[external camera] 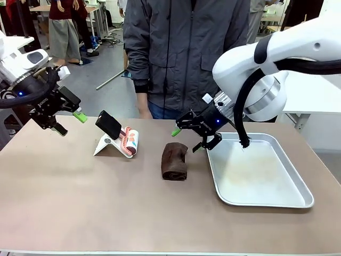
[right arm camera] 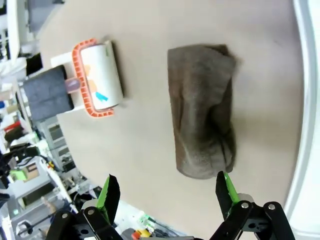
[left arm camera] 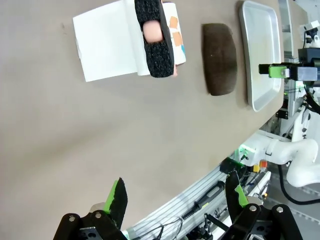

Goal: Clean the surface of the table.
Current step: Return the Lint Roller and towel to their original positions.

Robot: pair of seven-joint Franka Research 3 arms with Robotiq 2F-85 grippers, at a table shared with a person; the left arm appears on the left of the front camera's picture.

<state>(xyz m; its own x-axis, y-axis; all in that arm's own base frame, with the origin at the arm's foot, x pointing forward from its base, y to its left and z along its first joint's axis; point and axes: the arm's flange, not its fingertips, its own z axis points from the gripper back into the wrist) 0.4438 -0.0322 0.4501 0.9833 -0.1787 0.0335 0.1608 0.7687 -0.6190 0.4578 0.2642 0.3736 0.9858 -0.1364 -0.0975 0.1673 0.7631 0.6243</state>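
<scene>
Busy workshop behind, with a person in a grey jacket standing right at the far edge of the table (external camera: 80, 202), which spans the whole width of the front view, brownish-tan and mostly bare. On it sit a folded brown cloth (external camera: 175, 160) near the middle, a lint roller (external camera: 129, 141) on a white stand (external camera: 104, 145) to its left, and a silver tray (external camera: 287, 200) to its right.

Left gripper (external camera: 66, 122) hangs above the table's left end with its jaws spread wide and nothing in them. Right gripper (external camera: 189, 140) hovers just above the far end of the cloth, jaws also wide apart and empty; the right wrist view looks down on the cloth at a slant.

What could go wrong, my guess: the cloth is a thick, soft bundle, so a pinch on just the top fold could let it unroll and drag. It also lies just beside the tray's rim, so a descent slightly off to that side might clip the metal. And a wide wipe could knock the roller off its stand.
</scene>
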